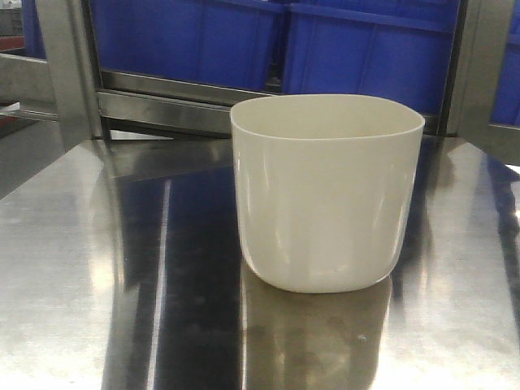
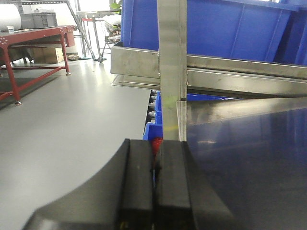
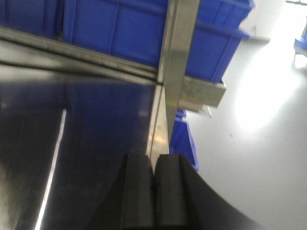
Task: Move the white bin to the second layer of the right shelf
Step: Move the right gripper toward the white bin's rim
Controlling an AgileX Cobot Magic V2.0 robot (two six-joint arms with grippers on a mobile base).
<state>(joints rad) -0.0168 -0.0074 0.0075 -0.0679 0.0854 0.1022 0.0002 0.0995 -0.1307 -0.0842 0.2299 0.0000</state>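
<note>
- The white bin stands upright on the steel table, right of centre, with blue crates beyond it.
- Our left gripper and right gripper are both pinched closed and empty, at the table's side edges.
- We should open them first, then grip the glossy walls evenly.

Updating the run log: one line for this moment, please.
white bin upright on steel tabletop | left gripper shut, empty | right gripper shut, empty | blue crates behind
</note>
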